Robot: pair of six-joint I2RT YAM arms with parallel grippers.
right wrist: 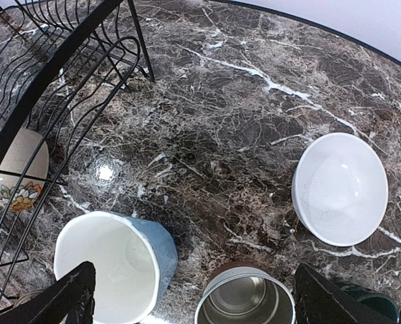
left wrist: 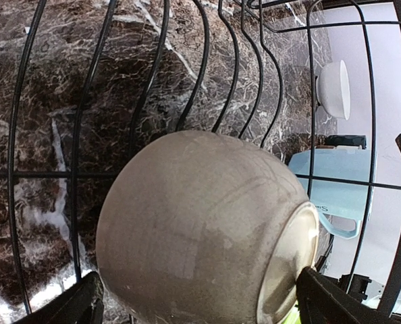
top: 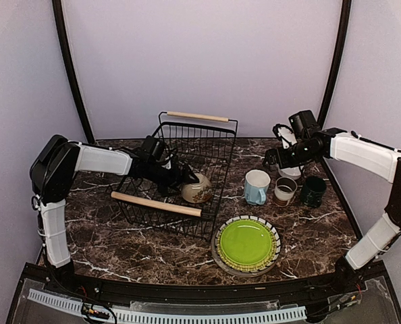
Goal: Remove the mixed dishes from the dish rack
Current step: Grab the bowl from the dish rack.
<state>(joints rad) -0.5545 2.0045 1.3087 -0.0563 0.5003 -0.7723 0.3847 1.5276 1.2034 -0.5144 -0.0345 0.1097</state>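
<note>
- Dish rack (top: 217, 158) stands at left centre of the dark marble desk (top: 153, 243), with one wooden handle (top: 156, 204) on the near side and the other on the far side.
- One cream bowl (top: 197, 189) lies on its side inside the rack, close to the near-right wall.
- Left end effector (top: 177, 177) reaches into the rack. Its jaws are spread wide, with one finger on each side of the cream bowl (left wrist: 200, 229). Whether the pads touch it cannot be told.
- Right end effector (top: 275, 158) hovers over the desk to the right of the rack, spread wide and holding nothing.
- Below it sit a white bowl (right wrist: 340, 187), a light blue mug (top: 256, 187), a brown-white cup (top: 285, 191) and a dark green mug (top: 313, 191). The two mugs and the cup stand upright in a row.
- A lime-green plate (top: 246, 241) lies stacked on a striped plate (top: 276, 236) at the near right.
</note>
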